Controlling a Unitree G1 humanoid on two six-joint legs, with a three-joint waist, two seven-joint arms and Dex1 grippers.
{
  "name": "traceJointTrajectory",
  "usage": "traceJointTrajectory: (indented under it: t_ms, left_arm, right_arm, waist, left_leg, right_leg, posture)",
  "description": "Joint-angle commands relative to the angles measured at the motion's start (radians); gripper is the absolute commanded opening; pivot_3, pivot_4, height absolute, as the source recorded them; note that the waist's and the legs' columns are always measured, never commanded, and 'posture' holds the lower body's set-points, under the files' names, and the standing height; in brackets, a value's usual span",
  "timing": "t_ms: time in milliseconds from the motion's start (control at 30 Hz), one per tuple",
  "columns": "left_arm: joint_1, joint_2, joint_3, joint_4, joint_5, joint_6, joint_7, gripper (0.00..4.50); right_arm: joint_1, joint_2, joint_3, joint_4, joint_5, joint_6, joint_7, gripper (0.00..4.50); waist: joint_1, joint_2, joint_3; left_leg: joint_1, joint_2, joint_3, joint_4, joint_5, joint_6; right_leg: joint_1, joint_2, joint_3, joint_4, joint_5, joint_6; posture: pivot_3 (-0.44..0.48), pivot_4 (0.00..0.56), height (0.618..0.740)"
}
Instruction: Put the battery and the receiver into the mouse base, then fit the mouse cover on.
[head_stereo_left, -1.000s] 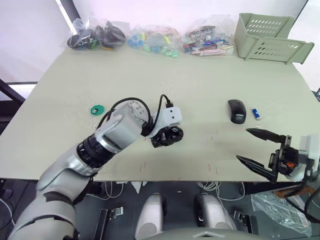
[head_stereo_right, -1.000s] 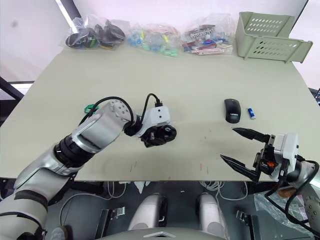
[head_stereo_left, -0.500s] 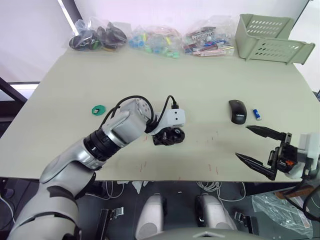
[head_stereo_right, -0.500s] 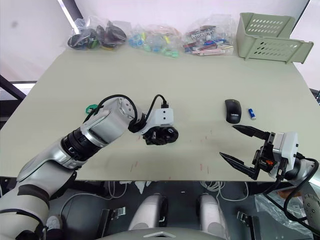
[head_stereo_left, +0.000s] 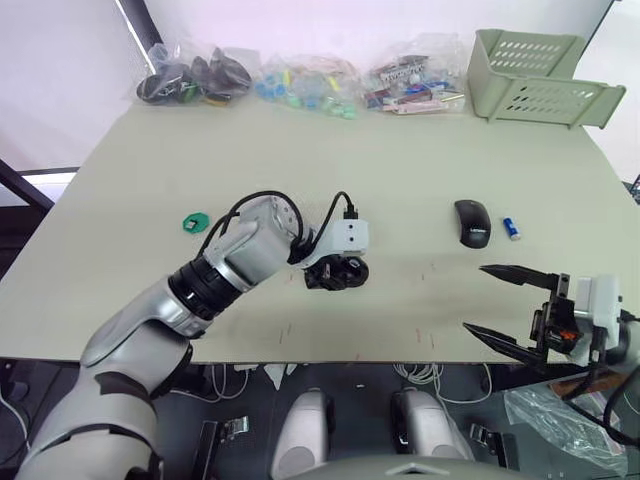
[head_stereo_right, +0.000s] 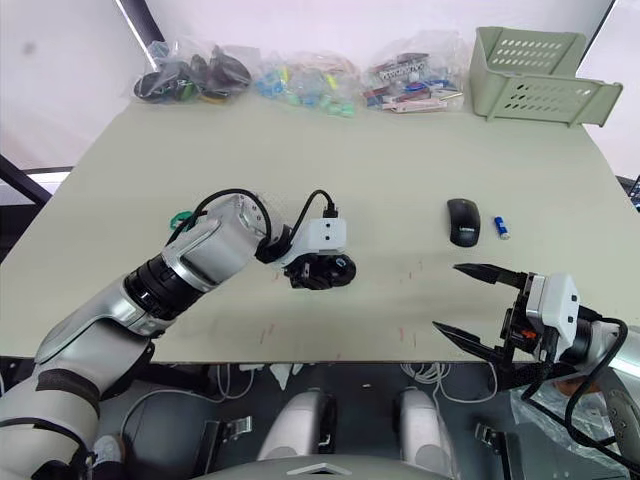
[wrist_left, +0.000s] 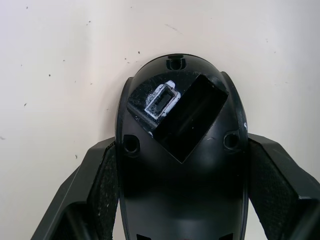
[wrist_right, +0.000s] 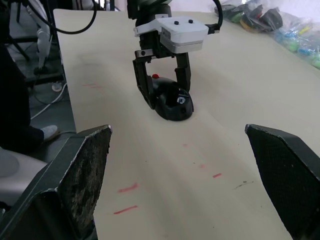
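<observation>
Gripping mouse base (wrist_left: 182, 150), left jaws.

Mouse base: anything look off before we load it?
Nothing looks damaged. The mouse base sits on the table between the left pincer's fingers with both compartments empty; the battery lies beside the mouse cover.
</observation>
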Motion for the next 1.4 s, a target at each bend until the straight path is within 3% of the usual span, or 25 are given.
traceJointTrajectory:
  t_ms: [33,733,767,833,1400]
  left_arm:
    - [0.026,0.013,-0.009,0.065,0.051,-0.073,0.0,2.94]
    - [0.038,-0.01,0.054,0.156,0.052,-0.179,-0.046,2.94]
    - [0.037,-0.016,0.068,0.159,0.042,-0.19,-0.047,3.44]
    - [0.035,-0.024,0.087,0.162,0.031,-0.2,-0.046,4.03]
    - [0.073,-0.032,0.191,0.279,0.007,-0.427,-0.116,4.03]
  right_arm:
    - [-0.02,-0.016,-0.011,-0.016,0.017,0.005,-0.005,4.5]
    - [-0.034,-0.007,0.002,-0.011,0.011,0.01,-0.025,4.5]
    - [-0.032,-0.006,0.0,-0.013,0.013,0.011,-0.027,4.5]
    - [-0.03,-0.005,-0.003,-0.016,0.017,0.012,-0.029,4.5]
    - [-0.025,-0.016,-0.017,-0.027,0.034,0.028,-0.037,4.5]
  waist:
    - [0.001,0.0,0.0]
    - [0.0,0.001,0.0]
    - [0.0,0.001,0.0]
    - [0.0,0.001,0.0]
    - [-0.002,0.0,0.0]
  left_leg:
    - [0.0,0.0,0.0,0.0,0.0,0.0]
    - [0.0,0.0,0.0,0.0,0.0,0.0]
    - [0.0,0.0,0.0,0.0,0.0,0.0]
    - [0.0,0.0,0.0,0.0,0.0,0.0]
    - [-0.002,0.0,-0.001,0.0,0.0,0.0]
  right_leg:
    - [0.0,0.0,0.0,0.0,0.0,0.0]
    - [0.0,0.001,0.0,0.0,0.0,0.0]
    - [0.0,0.001,0.0,0.0,0.0,0.0]
    - [0.0,0.001,0.0,0.0,0.0,0.0]
    - [-0.001,0.001,0.0,-0.001,0.0,0.0]
  posture:
    - [0.0,0.15,0.74]
    - [0.0,0.15,0.74]
    - [0.0,0.15,0.74]
    - [0.0,0.15,0.74]
    - [0.0,0.15,0.74]
